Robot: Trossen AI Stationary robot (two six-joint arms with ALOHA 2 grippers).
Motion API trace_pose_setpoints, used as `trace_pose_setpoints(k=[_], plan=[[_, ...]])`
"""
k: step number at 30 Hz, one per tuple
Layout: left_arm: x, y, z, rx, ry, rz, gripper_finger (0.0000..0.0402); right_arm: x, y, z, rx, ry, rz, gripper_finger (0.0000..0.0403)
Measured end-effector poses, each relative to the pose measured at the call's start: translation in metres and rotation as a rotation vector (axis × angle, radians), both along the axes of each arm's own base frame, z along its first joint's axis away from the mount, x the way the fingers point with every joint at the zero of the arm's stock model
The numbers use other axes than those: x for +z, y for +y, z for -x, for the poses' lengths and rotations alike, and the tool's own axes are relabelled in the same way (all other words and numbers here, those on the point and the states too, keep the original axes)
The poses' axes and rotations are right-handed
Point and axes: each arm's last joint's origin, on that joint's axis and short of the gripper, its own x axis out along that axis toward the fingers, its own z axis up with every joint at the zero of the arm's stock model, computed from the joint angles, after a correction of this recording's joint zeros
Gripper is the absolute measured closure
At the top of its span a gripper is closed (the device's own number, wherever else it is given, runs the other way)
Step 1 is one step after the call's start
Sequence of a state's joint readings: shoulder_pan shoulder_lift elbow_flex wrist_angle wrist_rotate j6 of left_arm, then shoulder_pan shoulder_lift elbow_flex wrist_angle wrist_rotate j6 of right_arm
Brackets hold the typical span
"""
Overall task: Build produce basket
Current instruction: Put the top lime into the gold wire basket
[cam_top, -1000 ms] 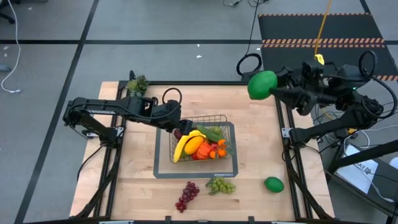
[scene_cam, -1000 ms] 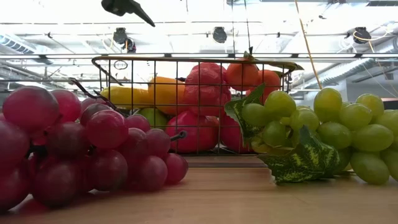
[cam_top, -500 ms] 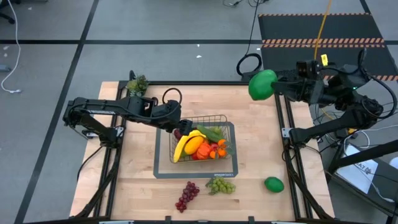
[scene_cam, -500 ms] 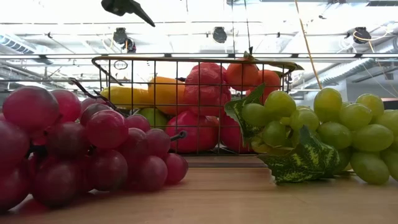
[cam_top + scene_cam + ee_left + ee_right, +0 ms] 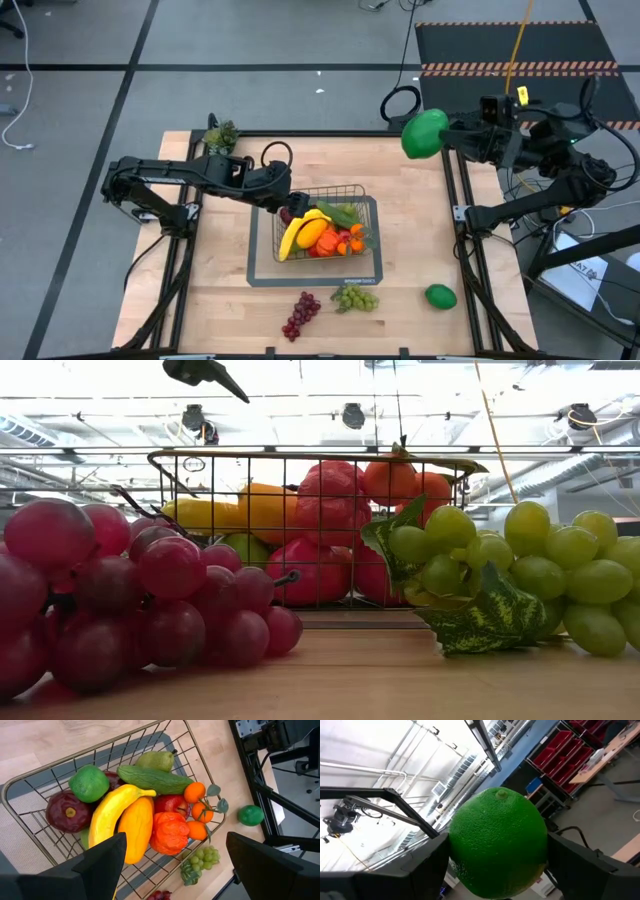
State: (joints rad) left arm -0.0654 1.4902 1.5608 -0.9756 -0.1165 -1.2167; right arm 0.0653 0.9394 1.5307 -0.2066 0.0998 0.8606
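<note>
Left gripper (image 5: 291, 207): hangs over the basket's (image 5: 362, 189) left rim, jaws spread, nothing between them; no shift over the last second. In the left wrist view the two fingers frame the load: banana (image 5: 111, 812), cucumber (image 5: 154, 779), pear (image 5: 155, 760), a green ball (image 5: 88, 783), oranges (image 5: 195, 792), red fruit.

Basket sits at the middle of the table (image 5: 220, 300), on its dark base. Already well filled.

Near the front edge of the table, still outside the basket: red grapes (image 5: 301, 314), then green grapes (image 5: 355, 298) just beside them, then a second green ball (image 5: 440, 296) toward the front right corner.

Right gripper (image 5: 447, 141): raised by the back right corner of the table, jaws pinching a third green ball (image 5: 424, 134). The wrist view shows the ball (image 5: 497, 842) seated between both fingers, clear of the table. Change over the last second: ball and gripper have drifted slightly rightward, away from the basket – small, possibly just the wrist turning; the overhead view is too coarse to say.

Reading: the carry is under way but not yet heading in. Three pieces still on the table, so the task is far along, not done
</note>
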Motion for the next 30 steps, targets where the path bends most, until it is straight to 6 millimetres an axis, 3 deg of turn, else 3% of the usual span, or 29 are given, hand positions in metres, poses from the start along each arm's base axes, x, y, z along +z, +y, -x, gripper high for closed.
trace_pose_setpoints(k=[17,30], plan=[[0.0000,0.0000,0.0000,0.010,-0.001,-0.012,0.0062,0.0000,0.0000,0.0000,-0.076,0.009,0.242,0.0101],[0.0001,0.0003,0.0000,0.015,-0.001,-0.020,0.0062,0.0000,0.0000,0.0000,-0.192,0.024,0.614,0.0101]])
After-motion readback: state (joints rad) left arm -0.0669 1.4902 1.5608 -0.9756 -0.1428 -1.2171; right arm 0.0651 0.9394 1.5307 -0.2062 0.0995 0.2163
